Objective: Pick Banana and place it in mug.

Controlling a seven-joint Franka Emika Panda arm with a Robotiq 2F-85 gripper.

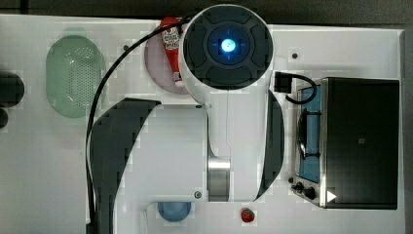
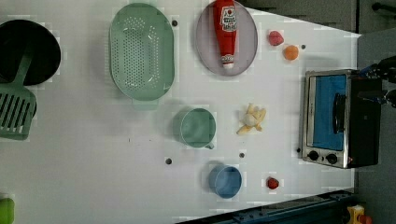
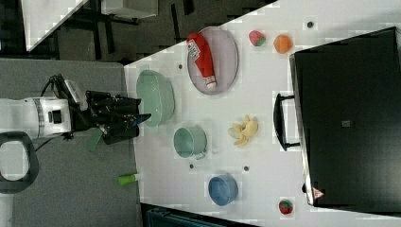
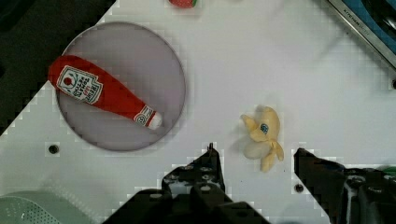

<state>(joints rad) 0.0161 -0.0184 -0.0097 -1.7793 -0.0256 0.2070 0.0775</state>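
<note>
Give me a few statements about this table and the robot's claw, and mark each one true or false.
1. The banana lies on the table beside the mug, not in it. True.
2. The ketchup bottle lies on the plate. True.
3. The gripper is clamped on the banana. False: its jaws stand open with nothing between them.
4. The blue cup holds a strawberry. False: the strawberry sits on the table apart from it.
5. The strainer is full of fruit. False: it is empty.
</note>
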